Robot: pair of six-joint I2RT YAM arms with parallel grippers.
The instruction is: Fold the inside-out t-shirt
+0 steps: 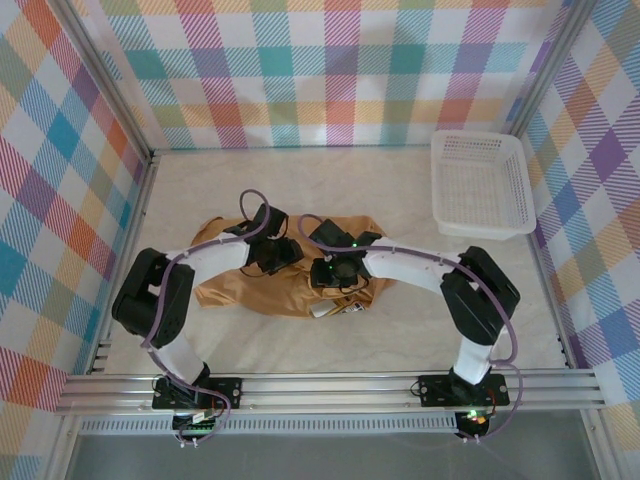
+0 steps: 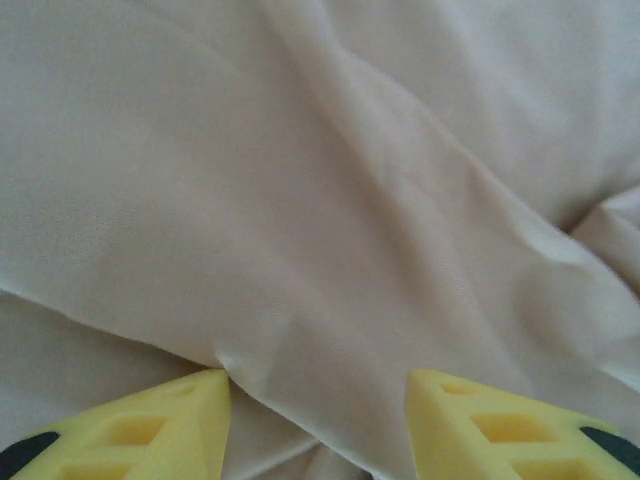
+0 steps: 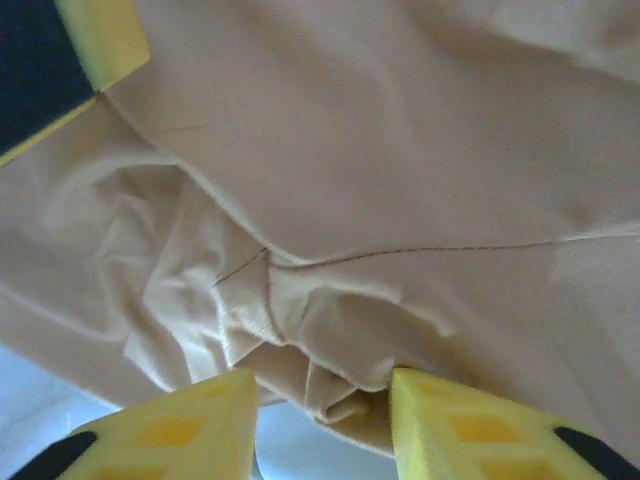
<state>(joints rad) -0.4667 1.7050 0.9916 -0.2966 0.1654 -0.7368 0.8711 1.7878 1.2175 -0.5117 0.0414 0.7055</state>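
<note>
Plaid-curtained booth (image 1: 340, 70), cream table cover (image 1: 420, 340), white mesh basket (image 1: 478, 185) parked in the upper right of the overhead frame, well apart from the action — it isn't part of this job. The inside-out t-shirt (image 1: 240, 292) sits crumpled in the middle of the table, a bit left of centre. It's more a lump than a flat shirt, and the small white bit (image 1: 333, 309) at its lower edge is probably the label.

Both arms are curled in over it, one from each side of the frame, wrists nearly meeting above the heap.

Left gripper (image 2: 318, 385): in its wrist cam the yellow fingers stand apart at the bottom of the frame, with creased fabric running under and past them. Nothing is pinched, so it's released.

Right gripper (image 3: 322, 385): same deal, jaws apart. A bunched hem fold sits loosely in the gap at the bottom of the frame, and a seam (image 3: 450, 248) runs across the right half. The fold touches the right-hand finger but isn't squeezed, so I'd call that one let go too.

My read on why they hang so low and close: the shirt's too wadded to fold, so it needs fresh grabs on the edges to spread it out first. The hem under the right claw looks like a decent handle. The left one has a cloth edge and creases between its fingers. The fold itself isn't started yet, I'd say.
</note>
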